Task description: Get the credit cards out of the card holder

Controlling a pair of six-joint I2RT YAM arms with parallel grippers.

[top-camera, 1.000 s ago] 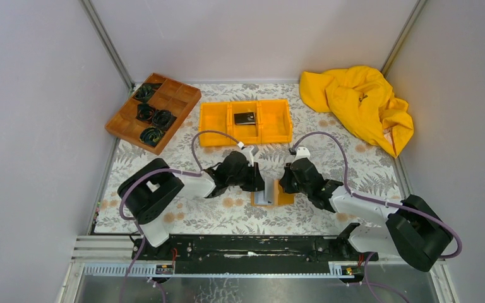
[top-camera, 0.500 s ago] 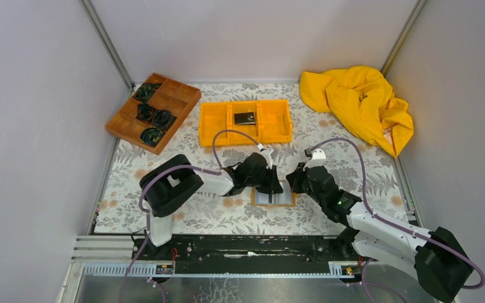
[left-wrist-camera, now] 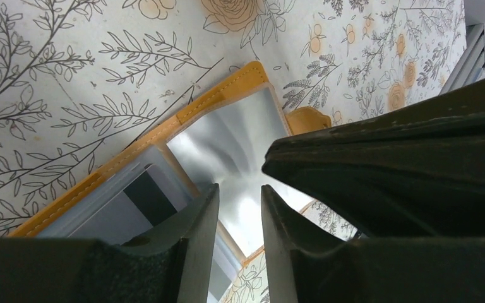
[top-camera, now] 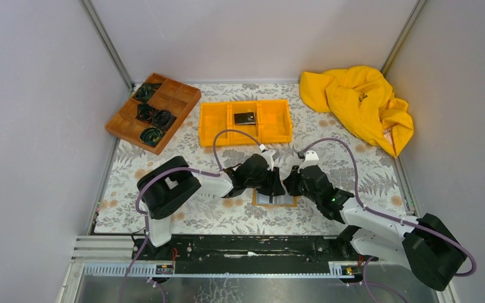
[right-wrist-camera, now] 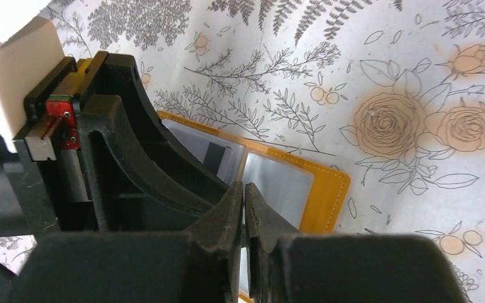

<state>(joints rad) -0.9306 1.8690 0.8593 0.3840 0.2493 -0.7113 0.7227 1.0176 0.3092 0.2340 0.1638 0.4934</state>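
Card holder [top-camera: 275, 199] lies open on desk [top-camera: 126, 170], cards [left-wrist-camera: 145, 196] in pockets. Left pincer [left-wrist-camera: 239, 189] slightly released, empty; right pincer [right-wrist-camera: 244, 186] looks clenched. Extraction step: next we pinch card edge, slide out.

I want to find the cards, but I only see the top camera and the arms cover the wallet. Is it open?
Observer: Yes. The left wrist view shows the wallet lying open and flat, with its shiny clear inside facing up.
Operator: Is a card in there?
Observer: Yes, one pale card with a dark stripe is tucked inside.
Operator: Is the left gripper holding it?
Observer: No. The left gripper is open and holds nothing.
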